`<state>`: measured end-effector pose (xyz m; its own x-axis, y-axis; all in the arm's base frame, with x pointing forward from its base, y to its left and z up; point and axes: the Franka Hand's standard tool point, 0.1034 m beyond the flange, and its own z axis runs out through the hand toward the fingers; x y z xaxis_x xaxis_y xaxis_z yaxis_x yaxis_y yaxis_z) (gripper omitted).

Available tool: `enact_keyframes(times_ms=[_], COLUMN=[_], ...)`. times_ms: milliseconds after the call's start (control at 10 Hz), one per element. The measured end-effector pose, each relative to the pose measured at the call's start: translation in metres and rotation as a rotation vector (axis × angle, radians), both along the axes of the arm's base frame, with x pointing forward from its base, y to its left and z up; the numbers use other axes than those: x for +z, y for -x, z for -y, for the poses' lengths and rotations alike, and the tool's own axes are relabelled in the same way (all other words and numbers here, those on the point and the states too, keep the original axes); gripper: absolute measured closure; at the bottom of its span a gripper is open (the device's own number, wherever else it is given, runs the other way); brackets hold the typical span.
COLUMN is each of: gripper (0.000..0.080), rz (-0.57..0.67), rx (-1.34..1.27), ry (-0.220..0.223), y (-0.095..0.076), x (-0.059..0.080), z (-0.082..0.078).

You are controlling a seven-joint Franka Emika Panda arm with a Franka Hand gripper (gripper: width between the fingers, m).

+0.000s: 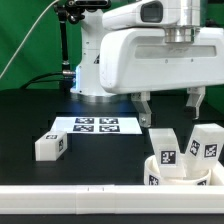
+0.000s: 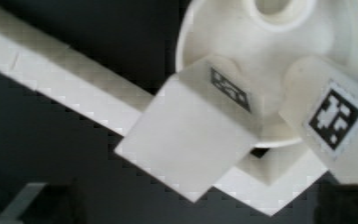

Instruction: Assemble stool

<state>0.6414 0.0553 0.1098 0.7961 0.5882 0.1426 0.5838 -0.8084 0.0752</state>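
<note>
The stool's round white seat [image 1: 186, 177] lies at the exterior view's right, near the front rail. Two blocky white legs [image 1: 163, 148] [image 1: 206, 142] with black-and-white tags rise from it, tilted. A third leg [image 1: 50, 146] lies on its own on the black table at the exterior view's left. My gripper [image 1: 171, 116] hangs open just above the two legs, its fingers spread wide with nothing between them. The wrist view looks down on the seat [image 2: 265, 45] and the two legs [image 2: 190, 135] [image 2: 329, 118]; my fingertips barely show there.
The marker board [image 1: 95, 125] lies flat behind the lone leg. A long white border rail [image 1: 90, 196] runs along the table's front edge and shows as a slanted bar [image 2: 51, 70] in the wrist view. The robot's white base stands at the back.
</note>
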Motion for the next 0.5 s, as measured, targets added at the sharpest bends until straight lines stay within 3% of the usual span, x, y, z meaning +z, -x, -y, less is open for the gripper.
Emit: enact_keyframes(times_ms=[500], gripper=[0.0151], rz=[0.005], rx=[0.496], ry=[0.135], y=[-0.0044], x=[-0.0056], z=[-0.0061])
